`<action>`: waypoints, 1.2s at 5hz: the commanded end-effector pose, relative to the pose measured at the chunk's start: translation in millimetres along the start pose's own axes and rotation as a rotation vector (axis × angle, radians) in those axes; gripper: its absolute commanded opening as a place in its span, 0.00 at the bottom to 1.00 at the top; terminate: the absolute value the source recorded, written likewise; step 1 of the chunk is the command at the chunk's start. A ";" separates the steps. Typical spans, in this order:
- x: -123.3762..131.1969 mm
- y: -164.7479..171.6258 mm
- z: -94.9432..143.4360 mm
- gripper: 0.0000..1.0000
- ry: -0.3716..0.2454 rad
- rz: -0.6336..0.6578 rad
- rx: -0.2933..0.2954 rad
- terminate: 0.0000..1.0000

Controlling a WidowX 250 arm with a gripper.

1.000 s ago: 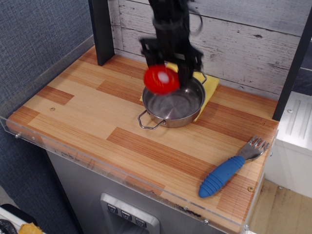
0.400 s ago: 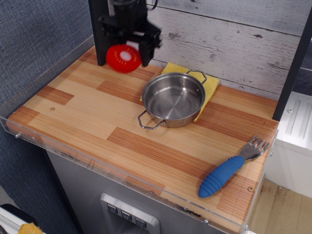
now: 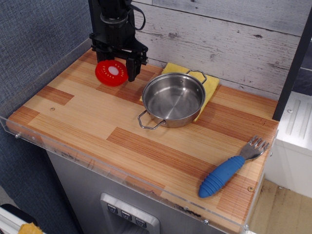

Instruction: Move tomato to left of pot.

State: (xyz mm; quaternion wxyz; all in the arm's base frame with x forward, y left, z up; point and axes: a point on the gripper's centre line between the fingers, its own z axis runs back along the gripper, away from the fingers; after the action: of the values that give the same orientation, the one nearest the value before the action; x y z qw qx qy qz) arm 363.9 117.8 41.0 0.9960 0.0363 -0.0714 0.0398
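The fingers (image 3: 127, 68) are seen clenched on the tomato (image 3: 111, 73), which is held low over the tabletop (image 3: 87, 112) to the left of the pot (image 3: 173, 101); only lowering and release are judged outstanding.

Tomato at the worktop's far-left corner

My hand (image 3: 118, 66) grips the tomato (image 3: 111, 73) low over the worktop (image 3: 97, 122), left of the pot (image 3: 173, 100); a fork (image 3: 229, 168) lies near the front-right corner.
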 end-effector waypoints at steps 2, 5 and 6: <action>9.8 26.1 14.9 1.00 -0.031 0.025 0.028 0.00; -22.7 -2.9 140.4 1.00 -0.222 0.043 0.041 0.00; -38.3 -17.4 170.5 1.00 -0.226 0.042 -0.004 0.00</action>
State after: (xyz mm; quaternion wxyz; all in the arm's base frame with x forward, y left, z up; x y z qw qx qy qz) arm 309.9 81.6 191.5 0.9846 0.0285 -0.1625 0.0581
